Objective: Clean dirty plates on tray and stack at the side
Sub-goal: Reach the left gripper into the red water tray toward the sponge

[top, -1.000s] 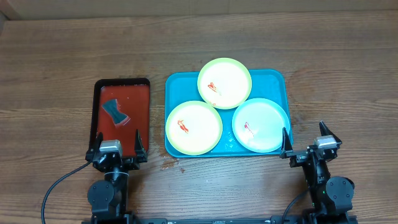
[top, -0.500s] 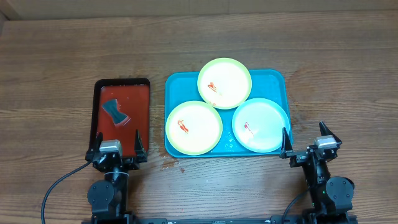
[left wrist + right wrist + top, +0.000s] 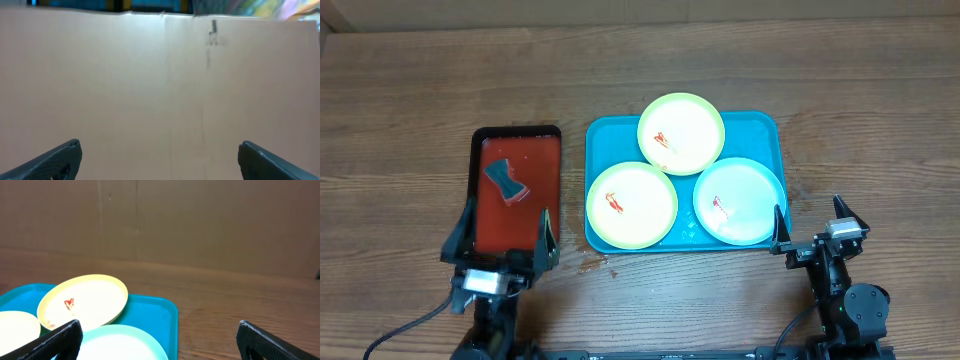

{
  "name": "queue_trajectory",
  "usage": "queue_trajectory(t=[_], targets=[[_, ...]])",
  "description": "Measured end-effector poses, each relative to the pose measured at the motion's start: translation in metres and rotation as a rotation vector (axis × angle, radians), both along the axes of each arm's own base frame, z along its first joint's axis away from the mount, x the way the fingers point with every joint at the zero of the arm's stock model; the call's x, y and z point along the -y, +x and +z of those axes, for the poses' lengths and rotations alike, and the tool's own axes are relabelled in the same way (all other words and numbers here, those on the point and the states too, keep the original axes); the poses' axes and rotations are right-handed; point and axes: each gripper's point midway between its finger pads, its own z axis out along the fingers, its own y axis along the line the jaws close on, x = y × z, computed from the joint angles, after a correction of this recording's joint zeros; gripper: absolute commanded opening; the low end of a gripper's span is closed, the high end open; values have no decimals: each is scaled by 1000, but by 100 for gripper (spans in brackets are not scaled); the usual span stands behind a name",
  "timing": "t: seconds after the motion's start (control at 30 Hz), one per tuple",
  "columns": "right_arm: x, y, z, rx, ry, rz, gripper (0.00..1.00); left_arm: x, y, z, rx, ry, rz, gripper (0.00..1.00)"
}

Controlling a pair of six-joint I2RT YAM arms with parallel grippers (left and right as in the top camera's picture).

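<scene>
Three dirty plates lie on the turquoise tray [image 3: 760, 126]: a yellow-green one [image 3: 681, 132] at the back, a yellow-green one [image 3: 631, 205] at front left, a blue-white one [image 3: 740, 201] at front right, each with a red smear. My left gripper [image 3: 500, 232] is open and empty over the red tray's near end; its wrist view [image 3: 159, 160] shows a brown cardboard wall with colourful things beyond its top edge. My right gripper [image 3: 817, 228] is open and empty just right of the turquoise tray's front right corner. The right wrist view shows the gripper [image 3: 159, 340], the tray [image 3: 159, 311], the back plate [image 3: 82, 300] and the blue-white plate [image 3: 120, 342].
A red tray with a black rim [image 3: 516, 182] lies left of the turquoise tray and holds a dark blue-grey sponge [image 3: 504, 179]. The table is brown wood. A cardboard wall [image 3: 200, 225] stands along the far edge.
My left arm has risen and its gripper has pulled slightly toward the front, with its jaws spread wider in the overhead view. The right arm and the plates have not moved.
</scene>
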Motion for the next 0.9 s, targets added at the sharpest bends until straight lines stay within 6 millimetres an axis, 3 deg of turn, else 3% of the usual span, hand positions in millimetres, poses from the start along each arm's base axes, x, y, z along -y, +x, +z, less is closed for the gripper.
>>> queue_trajectory(t=[0.13,0.27,0.37,0.47,0.57,0.63,0.73,0.9], targets=[[0,0,0,0,0,0,100,-3,11,-3,-132,32,34,100],[0,0,0,0,0,0,100,-14,32,3,-376,17,91,100],[0,0,0,1,0,0,100,-17,58,8,-551,22,94,100],[0,0,0,0,0,0,100,-6,93,5,-692,45,6,100],[0,0,0,0,0,1,100,-2,125,-17,-836,41,-42,100],[0,0,0,-1,0,0,100,-10,138,-45,-1005,-19,-10,99],[0,0,0,0,0,1,100,-30,145,-82,-1242,-116,99,100],[0,0,0,0,0,0,100,-52,163,-116,-1428,-203,222,99]])
